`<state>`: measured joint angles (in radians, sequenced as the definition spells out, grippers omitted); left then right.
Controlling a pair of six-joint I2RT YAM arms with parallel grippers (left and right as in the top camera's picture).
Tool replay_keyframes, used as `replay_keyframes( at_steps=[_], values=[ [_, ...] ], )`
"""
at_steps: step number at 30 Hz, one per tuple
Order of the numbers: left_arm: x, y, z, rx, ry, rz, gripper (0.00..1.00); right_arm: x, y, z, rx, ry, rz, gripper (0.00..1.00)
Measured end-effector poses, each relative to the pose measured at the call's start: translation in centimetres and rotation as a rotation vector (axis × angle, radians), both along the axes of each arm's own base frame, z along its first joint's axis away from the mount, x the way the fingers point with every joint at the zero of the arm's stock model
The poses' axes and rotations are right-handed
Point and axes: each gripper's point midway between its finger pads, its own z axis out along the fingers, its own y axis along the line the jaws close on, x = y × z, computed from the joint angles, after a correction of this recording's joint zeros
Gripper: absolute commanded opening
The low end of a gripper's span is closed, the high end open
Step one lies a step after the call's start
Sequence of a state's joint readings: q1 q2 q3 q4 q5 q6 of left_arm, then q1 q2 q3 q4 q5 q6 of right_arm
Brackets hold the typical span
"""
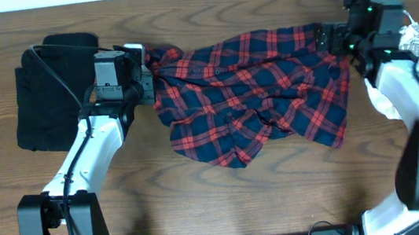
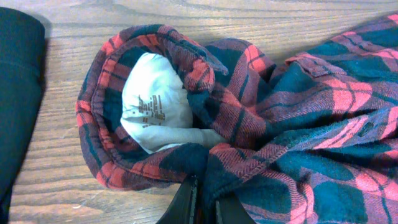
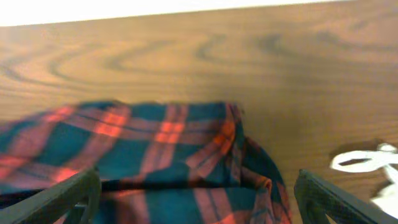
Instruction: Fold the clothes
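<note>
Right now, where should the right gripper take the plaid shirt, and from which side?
Grip the plaid shirt at its far right corner, where the fabric lies fairly flat with a clean edge on the table. Come in low from the right; the open right gripper frames that corner. The left gripper pinches the bunched collar end.

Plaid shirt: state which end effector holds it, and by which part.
The left end effector is shut on the plaid shirt, pinching bunched fabric at the collar beside the white neck label. The right end effector is open, holding nothing.
</note>
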<state>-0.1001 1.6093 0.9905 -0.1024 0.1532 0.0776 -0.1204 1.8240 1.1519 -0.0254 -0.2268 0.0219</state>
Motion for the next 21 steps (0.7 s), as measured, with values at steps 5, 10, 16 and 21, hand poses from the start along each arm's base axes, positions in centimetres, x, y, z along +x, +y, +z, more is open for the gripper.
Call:
replay_keyframes(
  at_steps=[5, 10, 16, 21],
  values=[
    [0.0, 0.0, 0.0, -0.01, 0.004, 0.011, 0.06, 2.1, -0.4, -4.8, -0.009, -0.006, -0.002, 0.91],
    [0.0, 0.0, 0.0, -0.018, 0.006, 0.019, 0.06, 3.8, -0.6, -6.4, -0.009, -0.018, -0.003, 0.86],
    [-0.1, 0.0, -0.1, -0.019, 0.01, 0.021, 0.06, 6.4, -0.5, -6.4, 0.006, -0.047, 0.015, 0.84],
    [-0.1, 0.0, -0.1, -0.019, 0.011, 0.021, 0.06, 5.5, 0.2, -9.2, 0.05, 0.035, 0.03, 0.87]
  ],
)
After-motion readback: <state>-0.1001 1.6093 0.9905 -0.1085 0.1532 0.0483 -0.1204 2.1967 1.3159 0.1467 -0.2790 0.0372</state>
